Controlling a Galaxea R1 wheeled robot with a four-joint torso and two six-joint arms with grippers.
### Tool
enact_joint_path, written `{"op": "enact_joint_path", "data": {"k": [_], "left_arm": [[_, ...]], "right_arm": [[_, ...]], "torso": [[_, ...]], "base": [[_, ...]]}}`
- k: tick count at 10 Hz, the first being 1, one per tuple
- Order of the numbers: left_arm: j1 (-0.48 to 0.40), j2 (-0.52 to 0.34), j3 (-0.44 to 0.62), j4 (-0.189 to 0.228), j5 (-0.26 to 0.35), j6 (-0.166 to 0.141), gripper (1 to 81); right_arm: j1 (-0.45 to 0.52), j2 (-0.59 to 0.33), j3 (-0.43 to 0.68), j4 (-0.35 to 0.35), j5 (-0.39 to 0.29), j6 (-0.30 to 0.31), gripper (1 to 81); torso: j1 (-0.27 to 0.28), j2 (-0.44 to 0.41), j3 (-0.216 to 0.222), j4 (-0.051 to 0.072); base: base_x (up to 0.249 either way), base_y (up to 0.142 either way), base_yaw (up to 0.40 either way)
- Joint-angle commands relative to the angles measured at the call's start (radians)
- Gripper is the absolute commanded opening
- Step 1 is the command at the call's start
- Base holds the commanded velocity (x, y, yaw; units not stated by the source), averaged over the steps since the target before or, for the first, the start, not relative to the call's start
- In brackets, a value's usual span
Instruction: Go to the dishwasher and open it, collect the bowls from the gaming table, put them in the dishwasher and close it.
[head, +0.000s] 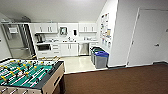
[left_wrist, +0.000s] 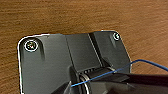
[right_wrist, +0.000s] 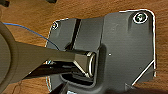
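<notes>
The dishwasher (head: 83, 48) sits far ahead under the kitchenette's white bench (head: 75, 41), steel door closed, beside white cabinet doors (head: 69, 49). A foosball table (head: 27, 73) stands close at the left; blue- and green-lidded bins (head: 99, 58) stand by the wall. Both wrist views look down on a brown wood-grain surface; whether either end effector is clenched or released, I cannot tell.

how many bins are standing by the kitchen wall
2, side by side at the wall right of the kitchen floor: a blue-lidded bin in front, a green-lidded bin behind it. More may hide behind them.
</notes>
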Motion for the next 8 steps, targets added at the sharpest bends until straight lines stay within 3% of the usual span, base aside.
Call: {"op": "enact_joint_path", "data": {"k": [1, 8], "left_arm": [[-0.063, -0.007, 0.016, 0.007, 0.047, 0.008, 81.1], [-0.061, -0.001, 0.013, 0.008, 0.046, 0.009, 81.1]], "right_arm": [[0.047, -0.008, 0.010, -0.005, -0.046, -0.001, 81.1], [0.047, 0.000, 0.003, -0.002, -0.046, 0.001, 81.1]], "torso": [[0.000, 0.000, 0.000, 0.000], [-0.001, 0.000, 0.000, 0.000]], "base": [[0.000, 0.000, 0.000], [0.091, 0.000, 0.000]]}}
